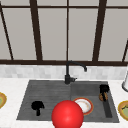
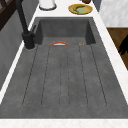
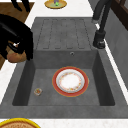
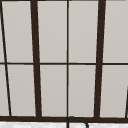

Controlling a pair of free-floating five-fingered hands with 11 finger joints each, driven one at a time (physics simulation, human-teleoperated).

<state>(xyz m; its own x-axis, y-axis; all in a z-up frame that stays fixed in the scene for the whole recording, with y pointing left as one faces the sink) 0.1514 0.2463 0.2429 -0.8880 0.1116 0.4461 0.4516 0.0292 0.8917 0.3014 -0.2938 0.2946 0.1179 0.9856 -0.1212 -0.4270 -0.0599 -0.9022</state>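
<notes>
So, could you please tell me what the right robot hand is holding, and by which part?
The right robot hand holds a brown roundish item from above, fingers curled over its top; what it is cannot be told.

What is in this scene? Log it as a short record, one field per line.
left hand: in the air in front of the drainboard
right hand: fingers curled round a brown rounded item, at the basin's near rim
basin: red-rimmed plate lying flat on its floor
faucet: black, behind the sink, spout towards the basin
red ball: low in the front view, in front of the sink's near edge
</notes>
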